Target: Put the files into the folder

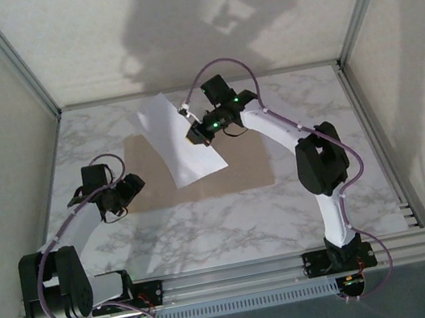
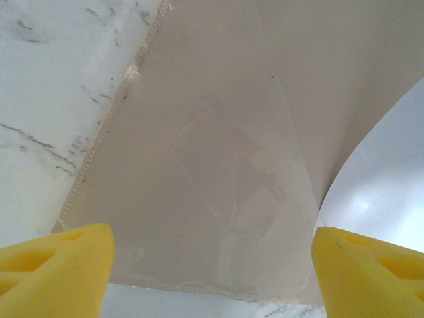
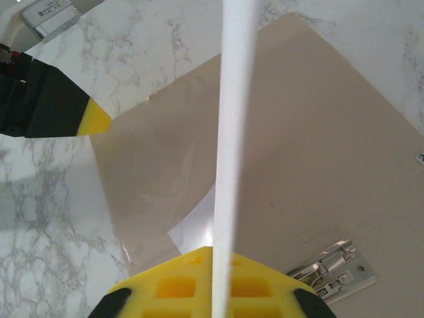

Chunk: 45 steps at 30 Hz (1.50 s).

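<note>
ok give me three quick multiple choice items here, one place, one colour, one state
1. Where is the thin white paper sheet? A flat on the marble B lifted over the flat tan cardboard folder C beneath the folder
2. Colour of the left gripper's fingertips? A yellow B red C blue
3. The right gripper is: A open B shut on the folder C shut on the sheet
B, it curves up above the folder; A, yellow tips in the left wrist view; C, the sheet runs between its closed fingers.
</note>
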Each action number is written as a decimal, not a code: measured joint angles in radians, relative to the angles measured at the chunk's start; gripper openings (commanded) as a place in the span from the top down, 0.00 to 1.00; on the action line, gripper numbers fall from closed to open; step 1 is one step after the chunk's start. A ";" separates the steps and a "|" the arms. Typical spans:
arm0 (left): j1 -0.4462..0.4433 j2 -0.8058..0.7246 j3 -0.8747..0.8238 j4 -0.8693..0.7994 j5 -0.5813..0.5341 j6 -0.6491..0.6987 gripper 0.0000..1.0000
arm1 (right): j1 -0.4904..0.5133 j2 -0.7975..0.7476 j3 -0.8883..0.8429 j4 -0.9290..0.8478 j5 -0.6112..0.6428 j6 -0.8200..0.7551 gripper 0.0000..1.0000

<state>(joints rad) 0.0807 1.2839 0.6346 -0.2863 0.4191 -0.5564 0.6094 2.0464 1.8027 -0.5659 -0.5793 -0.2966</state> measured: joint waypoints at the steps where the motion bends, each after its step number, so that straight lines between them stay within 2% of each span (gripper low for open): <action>1: 0.000 0.002 0.000 -0.001 0.000 0.000 0.22 | 0.000 0.001 0.000 0.000 -0.001 0.000 1.00; 11: 0.000 0.002 0.000 -0.003 0.000 0.003 0.22 | -0.003 0.001 0.000 0.007 -0.031 0.024 1.00; 19: 0.000 0.002 0.000 -0.004 0.000 0.003 0.22 | -0.003 0.004 -0.055 0.123 -0.093 0.122 1.00; 40: 0.002 0.009 0.000 -0.004 0.000 0.003 0.21 | -0.003 0.138 -0.066 0.266 -0.149 0.256 1.00; 45: 0.002 0.009 0.000 -0.004 0.000 0.003 0.21 | -0.003 0.171 -0.066 0.279 -0.157 0.272 0.95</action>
<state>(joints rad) 0.0826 1.2930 0.6346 -0.2901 0.4187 -0.5529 0.6067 2.2177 1.7367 -0.2871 -0.7364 -0.0246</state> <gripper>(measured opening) 0.786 0.056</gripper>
